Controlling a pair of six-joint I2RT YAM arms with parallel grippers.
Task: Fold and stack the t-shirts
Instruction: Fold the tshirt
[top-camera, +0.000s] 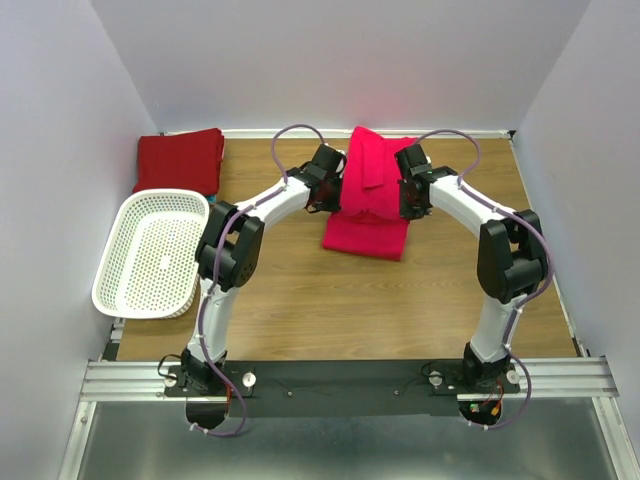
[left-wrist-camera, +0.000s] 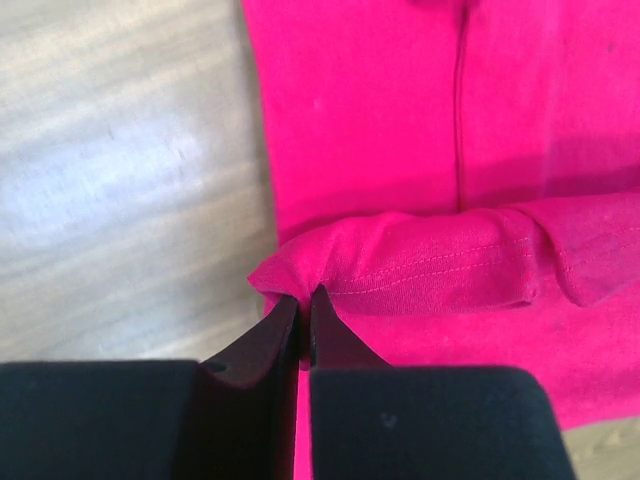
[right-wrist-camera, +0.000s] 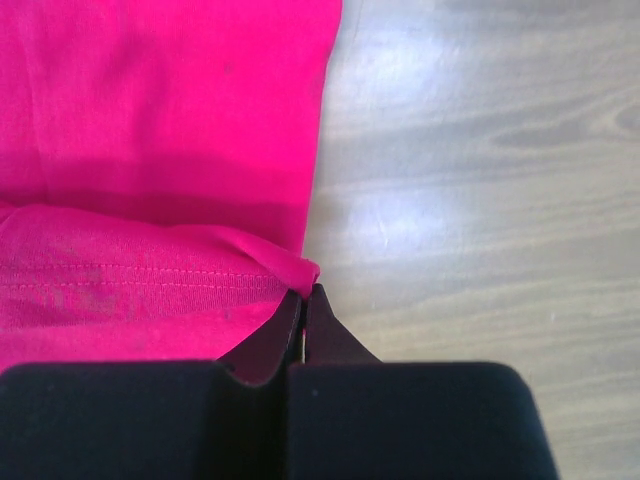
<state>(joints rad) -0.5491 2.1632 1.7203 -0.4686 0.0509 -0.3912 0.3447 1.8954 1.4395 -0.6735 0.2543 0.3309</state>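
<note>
now mid-fold: left gripper (left-wrist-camera: 302, 300) clamped on one corner of crimson-pink shirt (top-camera: 372, 200), right gripper (right-wrist-camera: 306, 292) clamped on opposite corner, hemmed edge lifted and doubled over shirt body. shirt lies toward back of table, between both wrists. next move, likely: carry both corners across together, level, lay edge flat, then let go (uneven travel would skew fold). darker red shirt (top-camera: 180, 160) folded at far-left corner, beside white basket (top-camera: 150, 255). wood-grain table (top-camera: 300, 310), plain pale walls on three sides.

basket (top-camera: 122, 240) left, stack (top-camera: 180, 160) behind it, t-shirt (top-camera: 368, 205) centre
</note>
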